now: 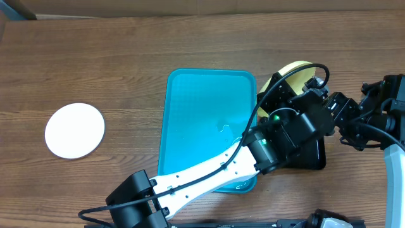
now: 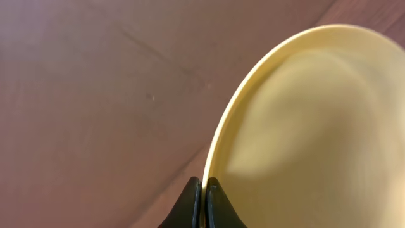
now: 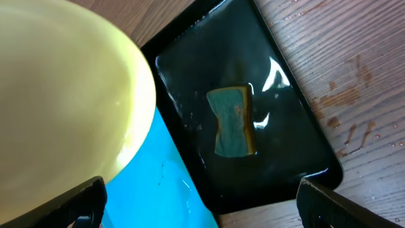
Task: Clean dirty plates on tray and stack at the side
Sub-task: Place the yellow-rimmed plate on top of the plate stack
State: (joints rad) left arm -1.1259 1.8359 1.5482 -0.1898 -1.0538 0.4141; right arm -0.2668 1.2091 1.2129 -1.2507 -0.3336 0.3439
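Note:
My left gripper (image 2: pixel 203 190) is shut on the rim of a pale yellow-green plate (image 2: pixel 304 139) and holds it on edge above the wood. From overhead this plate (image 1: pixel 299 67) shows just past the turquoise tray's (image 1: pixel 202 107) far right corner, with the left gripper (image 1: pixel 281 92) below it. A white plate (image 1: pixel 74 130) lies flat on the table far left. My right gripper (image 3: pixel 205 206) hangs wide open and holds nothing, above the right edge of the black tray, with the held plate (image 3: pixel 57 95) to its left.
A small black tray (image 3: pixel 297 139) with a wet film holds a teal sponge (image 3: pixel 233 121) and sits right of the turquoise tray. Water drops mark the wood beside it. From overhead, both arms crowd over the black tray (image 1: pixel 314 155).

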